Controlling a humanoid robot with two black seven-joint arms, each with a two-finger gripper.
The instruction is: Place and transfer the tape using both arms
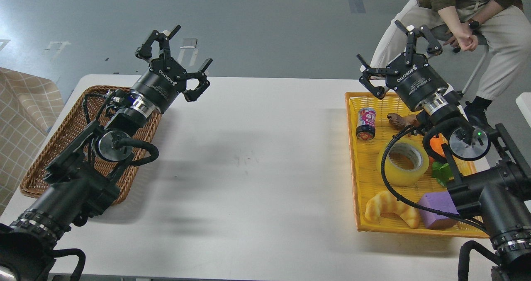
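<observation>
Lying flat in yellow tray (356, 177): tape (403, 158), core upward, well below and nearer than right pincer (396, 53), fingers spread, gripping nothing. Left pincer (176, 55) spread too, hovering well apart.

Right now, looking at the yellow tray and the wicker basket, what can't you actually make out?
Head view only:
- Wicker basket: its inside is mostly covered by the left arm, contents unknown.
- Orange thing and green thing in the yellow tray: right arm hides most of each.
- Tape: a cable crosses it.
- Can: label too small to read.
</observation>
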